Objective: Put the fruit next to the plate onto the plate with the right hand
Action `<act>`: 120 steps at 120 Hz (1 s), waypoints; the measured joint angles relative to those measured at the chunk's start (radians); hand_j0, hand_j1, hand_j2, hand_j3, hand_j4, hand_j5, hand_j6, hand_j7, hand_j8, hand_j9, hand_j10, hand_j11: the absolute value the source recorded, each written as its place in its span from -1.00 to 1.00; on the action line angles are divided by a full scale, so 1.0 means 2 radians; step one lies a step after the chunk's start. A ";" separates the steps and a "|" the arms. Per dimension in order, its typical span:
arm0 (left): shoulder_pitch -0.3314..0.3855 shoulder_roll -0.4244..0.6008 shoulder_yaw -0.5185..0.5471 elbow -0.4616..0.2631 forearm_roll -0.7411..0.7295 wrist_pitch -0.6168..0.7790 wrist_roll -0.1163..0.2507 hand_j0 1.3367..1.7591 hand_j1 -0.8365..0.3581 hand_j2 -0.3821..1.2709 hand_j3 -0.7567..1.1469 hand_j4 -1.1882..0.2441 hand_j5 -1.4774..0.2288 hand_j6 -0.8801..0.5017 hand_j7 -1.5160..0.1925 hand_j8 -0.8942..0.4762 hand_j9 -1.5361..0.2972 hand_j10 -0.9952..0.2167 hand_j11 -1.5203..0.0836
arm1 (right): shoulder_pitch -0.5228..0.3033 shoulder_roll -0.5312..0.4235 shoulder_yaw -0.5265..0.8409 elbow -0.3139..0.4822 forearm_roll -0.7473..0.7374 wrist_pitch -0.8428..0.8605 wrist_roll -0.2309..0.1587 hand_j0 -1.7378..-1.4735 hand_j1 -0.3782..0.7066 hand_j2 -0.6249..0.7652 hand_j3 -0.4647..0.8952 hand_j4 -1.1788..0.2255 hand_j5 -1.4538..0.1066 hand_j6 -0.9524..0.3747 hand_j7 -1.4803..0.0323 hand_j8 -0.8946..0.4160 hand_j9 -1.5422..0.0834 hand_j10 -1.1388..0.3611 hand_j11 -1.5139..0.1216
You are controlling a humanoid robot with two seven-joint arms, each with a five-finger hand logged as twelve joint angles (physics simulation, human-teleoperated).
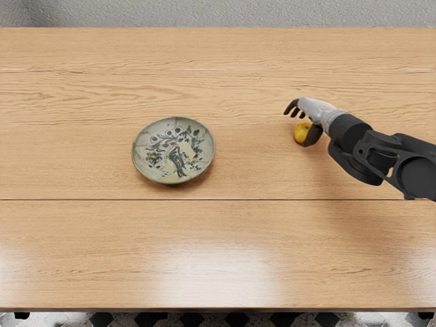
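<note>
One arm shows in this downward, slanted view of a light wooden table (218, 252): the robot's right arm (381, 155), dark grey and black, which enters from the picture's edge at three o'clock. Its right hand (315, 112) has a pale grey back and points toward nine o'clock, lying at about two o'clock from the table's middle. The fingers (293, 108) are dark, held slightly apart and hooked downward at the tips. They reach out past the fruit and are not wrapped around it, so the hand is loose and grips nothing. The fruit (300, 133), small, rounded and yellow, sits at six o'clock from the hand, just under the palm, and appears to rest on the tabletop. The dark thumb (314, 135) overlaps the fruit's three o'clock side; whether it presses on the fruit cannot be told. The plate (136, 153) lies well apart from the fruit, at nine o'clock from it and slightly nearer the viewer, just to the nine o'clock side of the table's centre. It is round and shallow, pale greenish grey with a darker rim, and painted with dark leaves and flowers and a few yellowish patches. The fruit is on the table, not on the plate. Seams between the table's boards run straight from nine o'clock to three o'clock. A grey strip of background (218, 12) borders the table at twelve o'clock.
</note>
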 joint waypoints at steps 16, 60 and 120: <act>0.000 0.000 0.000 0.000 0.000 0.000 0.000 0.52 0.98 -0.54 -0.21 0.66 0.73 0.27 0.77 0.30 0.68 0.64 0.90 | 0.000 0.000 -0.001 -0.010 0.000 -0.001 0.000 -0.40 -0.13 -0.20 -0.32 0.14 0.24 -0.13 0.32 -0.21 0.30 0.02 0.26; 0.000 0.000 0.000 0.000 0.000 0.000 0.000 0.52 0.98 -0.54 -0.21 0.66 0.73 0.27 0.77 0.30 0.68 0.64 0.90 | -0.008 0.001 -0.004 -0.024 0.002 -0.007 0.001 -0.40 -0.05 -0.21 -0.32 0.10 0.19 -0.18 0.26 -0.26 0.25 -0.03 0.21; 0.000 0.000 0.000 0.000 0.000 0.000 0.000 0.52 0.98 -0.54 -0.21 0.66 0.73 0.27 0.77 0.30 0.68 0.64 0.90 | -0.008 0.011 -0.003 -0.021 0.004 -0.005 0.000 -0.39 0.11 -0.13 -0.32 -0.03 0.04 -0.30 0.10 -0.27 0.10 -0.15 0.06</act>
